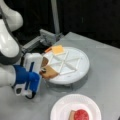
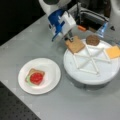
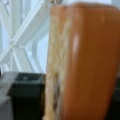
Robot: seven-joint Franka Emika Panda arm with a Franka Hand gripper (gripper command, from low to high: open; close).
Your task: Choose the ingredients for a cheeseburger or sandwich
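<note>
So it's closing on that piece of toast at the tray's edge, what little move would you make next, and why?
Probably finish closing, then lift it straight up a little. The gripper is still closing on the toast, which sits at the rim of the divided tray, over its white ribs. The plate already holds the sandwich, toast with lettuce and tomato, so raising it then would clear the ribs.

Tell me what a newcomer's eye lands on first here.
The blue-and-white end effector stands at the rim of the divided white tray, closing on a brown toast slice. In a front view, the white plate toward the left holds the sandwich with its red tomato on top.
</note>
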